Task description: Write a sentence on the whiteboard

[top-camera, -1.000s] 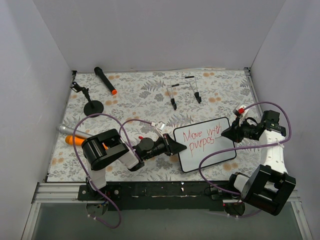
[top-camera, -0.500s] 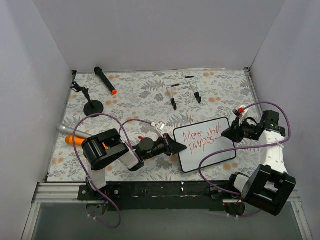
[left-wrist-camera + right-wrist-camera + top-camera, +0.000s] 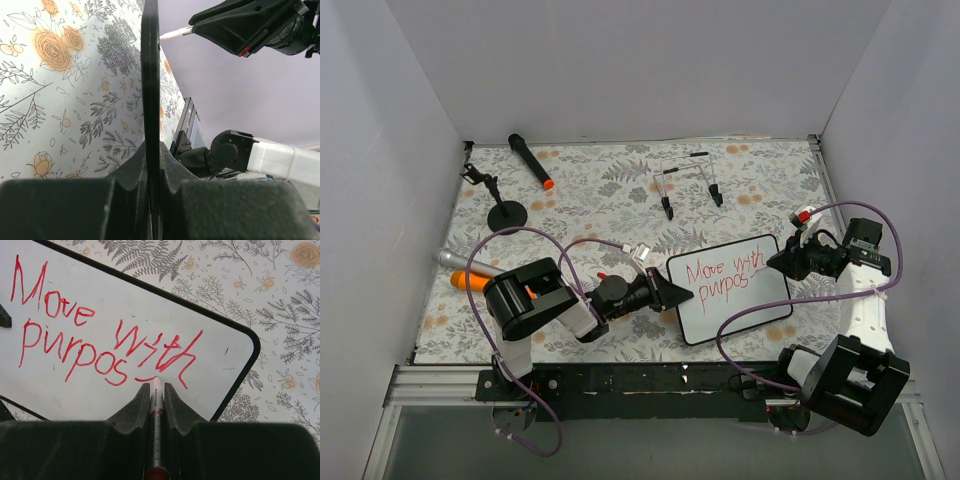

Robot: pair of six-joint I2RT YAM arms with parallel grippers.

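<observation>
While left fingers (image 3: 125, 172) pinch the whiteboard (image 3: 65, 385) edge, right fingers (image 3: 134, 407) clamp a red marker (image 3: 156, 412), tip touching the whiteboard mid-frame

The left gripper (image 3: 151, 156) pinches the whiteboard (image 3: 150, 75) by its black edge.

whiteboard (image 3: 220, 342): left end cut off | marker (image 3: 155, 407): rear cut off below

Floral surface (image 3: 600, 180) before me: whiteboard (image 3: 740, 305) near right; black-orange microphone (image 3: 531, 161), round-based stand (image 3: 507, 214) far left.
</observation>
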